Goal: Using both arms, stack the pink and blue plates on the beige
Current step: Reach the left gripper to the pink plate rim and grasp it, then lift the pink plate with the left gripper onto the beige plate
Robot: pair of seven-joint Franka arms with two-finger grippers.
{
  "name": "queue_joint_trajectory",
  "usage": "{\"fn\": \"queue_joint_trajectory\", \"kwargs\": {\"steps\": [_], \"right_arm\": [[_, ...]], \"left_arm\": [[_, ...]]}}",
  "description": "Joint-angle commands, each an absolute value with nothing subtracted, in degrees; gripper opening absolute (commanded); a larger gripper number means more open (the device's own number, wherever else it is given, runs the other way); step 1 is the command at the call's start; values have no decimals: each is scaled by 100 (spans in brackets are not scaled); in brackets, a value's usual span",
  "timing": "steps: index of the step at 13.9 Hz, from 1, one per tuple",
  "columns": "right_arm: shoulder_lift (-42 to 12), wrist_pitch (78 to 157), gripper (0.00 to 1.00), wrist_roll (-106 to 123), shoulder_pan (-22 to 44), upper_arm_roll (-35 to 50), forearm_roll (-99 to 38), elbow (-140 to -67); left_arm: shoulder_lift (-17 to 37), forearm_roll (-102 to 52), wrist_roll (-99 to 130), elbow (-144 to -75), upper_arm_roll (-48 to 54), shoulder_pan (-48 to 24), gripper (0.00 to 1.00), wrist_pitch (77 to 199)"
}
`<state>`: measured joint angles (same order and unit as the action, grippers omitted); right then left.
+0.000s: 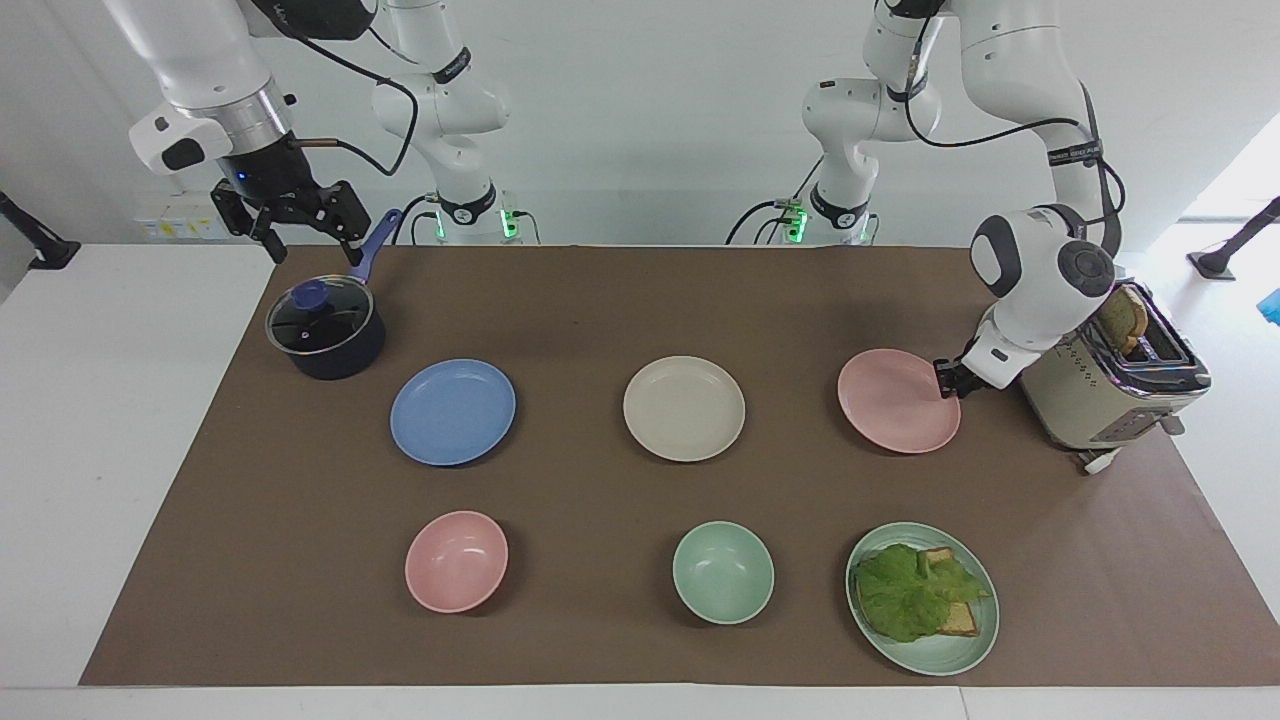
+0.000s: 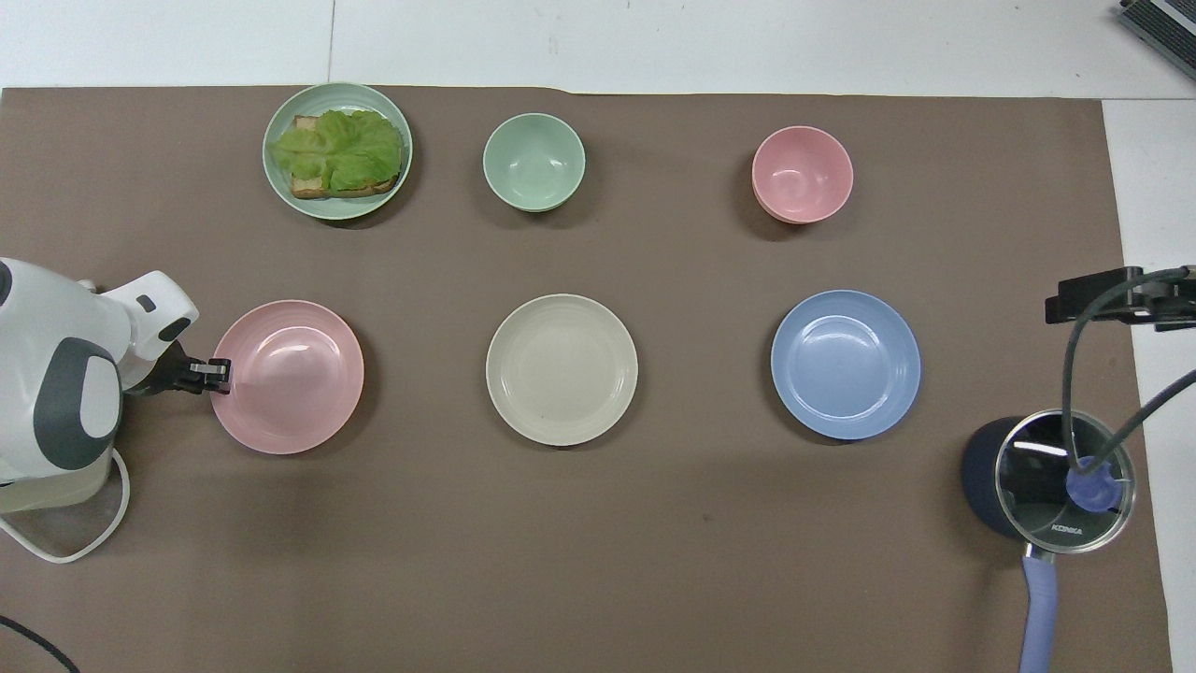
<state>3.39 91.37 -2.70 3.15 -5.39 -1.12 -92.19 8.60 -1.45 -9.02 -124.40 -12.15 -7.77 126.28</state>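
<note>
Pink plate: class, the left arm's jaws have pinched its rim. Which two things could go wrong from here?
1. The left gripper holds the pink plate only at the rim on the toaster's side, so once lifted it may tilt or slip.
2. The wrist sits close to the toaster and could knock it.

The right gripper waits open over the pot.
</note>
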Motion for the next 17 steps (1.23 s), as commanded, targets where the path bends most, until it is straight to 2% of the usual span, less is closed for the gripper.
{"fn": "queue_joint_trajectory", "kwargs": {"steps": [1, 5, 11, 17], "right_arm": [[448, 9193, 100, -352, 272, -501, -132, -9316], [448, 9193, 100, -352, 272, -501, -132, -9316], [448, 9193, 100, -352, 272, -501, -141, -9316], [448, 9193, 100, -352, 272, -501, -141, -9316]], "left_arm": [[773, -176, -932, -12595, -1195, -729, 0, 12683], [782, -272, -958, -12359, -1195, -756, 0, 12113], [782, -904, -932, -11041, -1195, -729, 0, 10364], [703, -1431, -168, -10881, -862, -800, 0, 10283]]}}
